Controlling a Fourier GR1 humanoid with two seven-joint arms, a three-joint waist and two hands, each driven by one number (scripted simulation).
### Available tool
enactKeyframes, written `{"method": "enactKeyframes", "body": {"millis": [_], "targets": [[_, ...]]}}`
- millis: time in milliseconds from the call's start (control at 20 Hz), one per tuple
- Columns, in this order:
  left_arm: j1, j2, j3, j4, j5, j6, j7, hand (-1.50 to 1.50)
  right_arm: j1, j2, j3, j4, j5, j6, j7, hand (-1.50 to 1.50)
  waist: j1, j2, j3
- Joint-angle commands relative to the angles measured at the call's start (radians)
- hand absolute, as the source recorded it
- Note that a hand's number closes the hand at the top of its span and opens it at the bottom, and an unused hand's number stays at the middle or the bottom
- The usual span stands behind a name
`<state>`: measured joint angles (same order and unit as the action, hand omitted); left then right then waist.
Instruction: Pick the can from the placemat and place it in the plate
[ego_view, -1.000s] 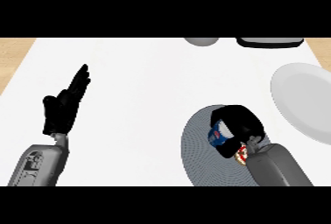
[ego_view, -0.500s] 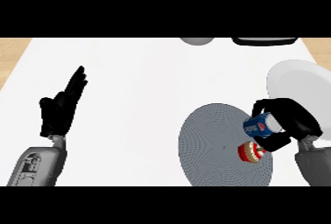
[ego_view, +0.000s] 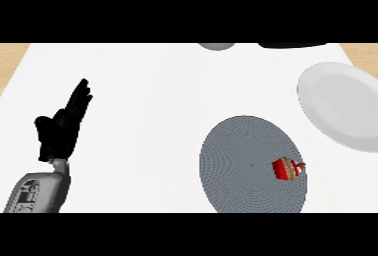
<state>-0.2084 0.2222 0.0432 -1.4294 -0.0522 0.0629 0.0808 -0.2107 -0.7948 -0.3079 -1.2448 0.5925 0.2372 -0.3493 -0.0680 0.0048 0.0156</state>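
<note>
White worktop (ego_view: 162, 90): the red cupcake (ego_view: 289, 168) lies on the grey placemat (ego_view: 244, 160) at 4 o'clock, the plate (ego_view: 343, 105) at 2 o'clock bare; left hand (ego_view: 63, 127) rests, fingers straight; right hand unseen; transfer outstanding.

left hand (ego_view: 60, 131): black | forearm (ego_view: 38, 192): grey, dark panel markings

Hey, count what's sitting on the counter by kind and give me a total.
Round grey woven placemat: 1
Round white plate: 1
Small red cupcake-like item on the placemat: 1
Objects partly cut off at the top edge, one grey, one dark: 2
Total: 5
</note>
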Motion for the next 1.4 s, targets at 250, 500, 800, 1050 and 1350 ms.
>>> {"method": "enactKeyframes", "body": {"millis": [250, 500, 800, 1050, 1350], "targets": [[-0.022, -0.006, -0.025, -0.018, -0.002, -0.018, 0.017, 0.0, -0.019, -0.191, -0.24, 0.313, -0.217, 0.074, -0.549, 1.5, 0.06, 0.009, -0.002], [-0.03, -0.042, -0.08, -0.025, -0.02, -0.027, 0.014, 0.0, -0.072, -0.246, -0.195, 0.53, -0.211, 0.165, -0.694, 1.5, 0.113, 0.014, -0.007], [-0.082, -0.043, -0.082, -0.027, -0.016, -0.035, 0.066, 0.0, -0.188, -0.212, -0.081, 0.655, -0.157, 0.119, -0.707, 1.5, 0.132, 0.013, -0.009], [-0.136, -0.035, -0.051, 0.032, -0.012, -0.034, 0.057, 0.0, -0.282, -0.143, 0.015, 0.708, -0.11, 0.088, -0.712, 1.5, 0.119, 0.013, -0.011], [-0.111, -0.038, -0.055, 0.032, -0.028, -0.029, 0.035, 0.0, -0.354, -0.03, 0.147, 0.772, 0.072, -0.198, -0.653, 1.5, 0.121, 0.013, -0.011]]}}
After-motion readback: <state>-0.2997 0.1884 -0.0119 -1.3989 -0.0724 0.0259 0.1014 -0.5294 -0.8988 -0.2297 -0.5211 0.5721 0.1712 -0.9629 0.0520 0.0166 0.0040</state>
